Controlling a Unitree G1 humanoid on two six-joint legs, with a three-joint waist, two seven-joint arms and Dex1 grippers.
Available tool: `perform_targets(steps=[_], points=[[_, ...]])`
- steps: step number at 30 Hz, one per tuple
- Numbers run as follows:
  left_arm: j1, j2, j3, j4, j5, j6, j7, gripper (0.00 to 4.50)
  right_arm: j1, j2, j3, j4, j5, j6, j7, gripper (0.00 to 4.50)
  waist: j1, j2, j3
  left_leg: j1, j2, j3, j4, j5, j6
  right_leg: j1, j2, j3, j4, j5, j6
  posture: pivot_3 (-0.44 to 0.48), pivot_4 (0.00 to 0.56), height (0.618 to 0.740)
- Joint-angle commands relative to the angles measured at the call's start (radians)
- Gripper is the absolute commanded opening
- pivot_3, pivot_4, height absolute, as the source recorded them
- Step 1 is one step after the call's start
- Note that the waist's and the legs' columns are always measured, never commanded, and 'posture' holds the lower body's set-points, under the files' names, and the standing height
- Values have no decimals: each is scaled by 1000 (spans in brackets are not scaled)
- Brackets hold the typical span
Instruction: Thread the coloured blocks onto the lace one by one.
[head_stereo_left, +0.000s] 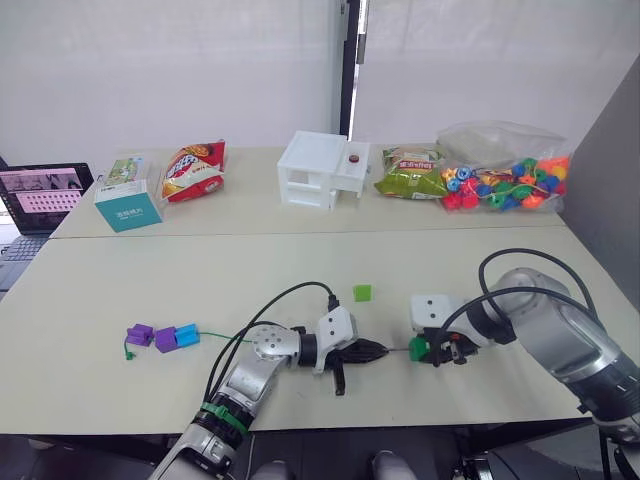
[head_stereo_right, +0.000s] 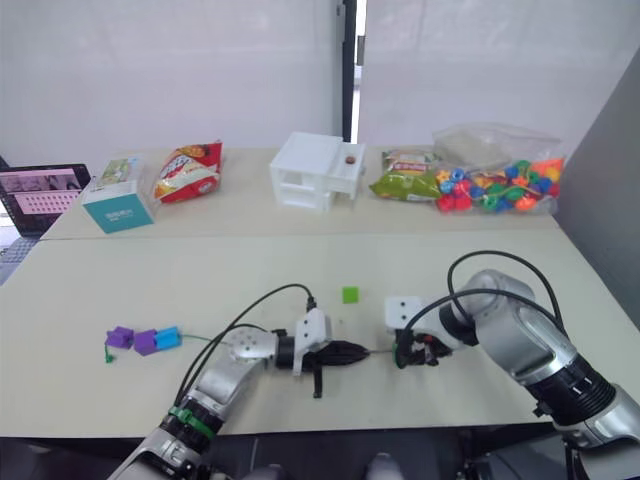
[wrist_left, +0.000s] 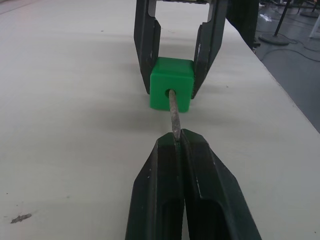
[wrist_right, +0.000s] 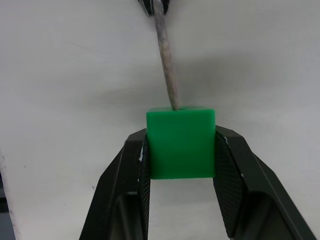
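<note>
Fingers of the right gripper (wrist_right: 181, 192) press on both sides of the dark green block (wrist_left: 171, 90), and the left gripper (wrist_left: 178, 142) is closed tight on the grey tip of the lace (wrist_left: 173, 112), which enters the hole of this block. Behind the left gripper the lace runs to two purple blocks (head_stereo_left: 152, 336) and a blue block (head_stereo_left: 187, 335). Light green block (head_stereo_left: 362, 292) lies on the table (head_stereo_left: 120, 290), just beyond the two grippers.

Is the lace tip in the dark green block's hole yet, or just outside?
In. The grey lace tip, pinched by the left pincer, enters the hole of the dark green block, held by the right pincer.
</note>
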Motion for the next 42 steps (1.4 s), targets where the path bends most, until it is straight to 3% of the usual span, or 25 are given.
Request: perform_targets(steps=[1,16,22,24,33,39,42], points=[[-10,-19,-28,11,5,-17,-21,0,3,4,-2,-39,33,24,0,1172,2,0,0,0,0,0,0,0,0,0,0,0,0,0,0,0,150,740],[-58,-83,-52,63,49,-33,-1,0,-1,27,30,-68,57,82,-50,1172,20,0,0,0,0,0,1,0,0,1,0,0,0,0,0,0,150,740],[-49,19,-41,-37,54,77,-44,1906,8,34,28,-79,64,101,-72,1172,16,0,0,1,0,0,1,0,0,1,0,0,0,0,0,0,150,740],[-49,50,-42,-64,56,97,-51,1961,8,33,31,-78,64,99,-76,1172,8,0,0,1,0,0,1,0,0,0,0,0,1,0,0,0,150,740],[-37,99,-44,-111,58,111,-35,1961,0,40,42,-67,67,91,-92,1172,1,0,0,1,0,-1,1,0,0,1,0,0,1,0,0,0,150,740],[-56,79,-53,-85,66,76,-29,174,3,38,48,-76,69,92,-99,1172,-1,-1,0,1,0,-1,1,0,0,1,0,-1,1,0,0,0,150,740],[-63,53,-55,-80,50,92,-32,0,2,34,50,-77,72,91,-100,1172,-1,-1,0,1,0,-1,1,0,0,1,0,-1,1,0,0,0,150,740]])
